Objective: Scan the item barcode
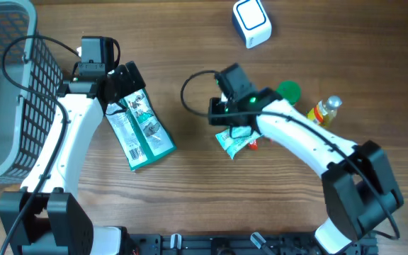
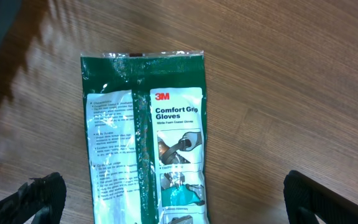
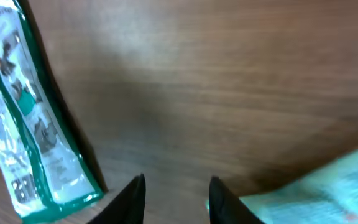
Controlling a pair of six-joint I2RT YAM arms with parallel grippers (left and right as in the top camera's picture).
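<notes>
A green and white 3M Comfort Grip Gloves packet (image 1: 140, 131) lies flat on the wooden table. My left gripper (image 1: 127, 86) hovers over its upper end. In the left wrist view the packet (image 2: 145, 155) fills the middle, and my left gripper (image 2: 176, 202) is open, its fingers far apart on either side without touching it. A white and blue scanner (image 1: 251, 22) stands at the back. My right gripper (image 1: 227, 119) is over a small teal packet (image 1: 232, 142). In the right wrist view my right gripper (image 3: 174, 199) is partly open over bare wood, with the teal packet (image 3: 319, 186) beside its right finger.
A grey wire basket (image 1: 6, 85) takes up the far left of the table. A green round object (image 1: 287, 90) and a small yellow bottle (image 1: 324, 110) lie just beyond my right arm. The gloves packet (image 3: 23, 118) shows at the left of the right wrist view.
</notes>
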